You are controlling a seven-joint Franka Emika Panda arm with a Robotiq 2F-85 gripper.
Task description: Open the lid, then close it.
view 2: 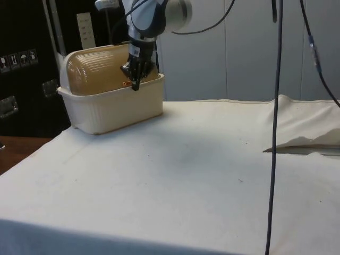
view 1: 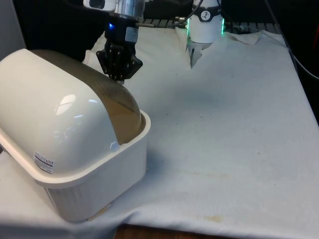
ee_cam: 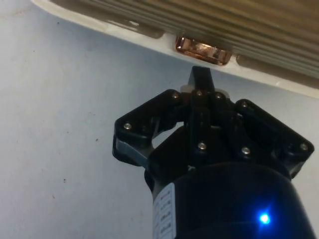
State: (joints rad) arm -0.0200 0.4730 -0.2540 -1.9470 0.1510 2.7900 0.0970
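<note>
A cream bread box [view 1: 75, 164] is sitting on the cloth [view 1: 224, 149] near the table's edge, at the front view's left, and it is turning its rounded cream back to that camera. Its ribbed, translucent brown lid [view 2: 101, 71] is lying closed, arching down to the box's front rim; in the side view it is showing as a tan dome above the ribbed cream base. The gripper [view 2: 135, 79] is hanging at the lid's lower front edge, just above the box's rim, pointing downward. In the wrist view the gripper [ee_cam: 201, 82] is showing its fingers pressed together into one narrow black tip, with no gap between them and nothing caught there. That tip is sitting just beside a small copper-coloured handle [ee_cam: 202, 50] on the lid's bottom edge, very close to it, though whether it is touching cannot be told. In the front view the gripper [view 1: 119, 74] is hanging just beyond the curved side of the lid, behind the box's cream shell. The cloth beyond the box, toward the front view's right, is lying flat and faintly marked with small specks.
</note>
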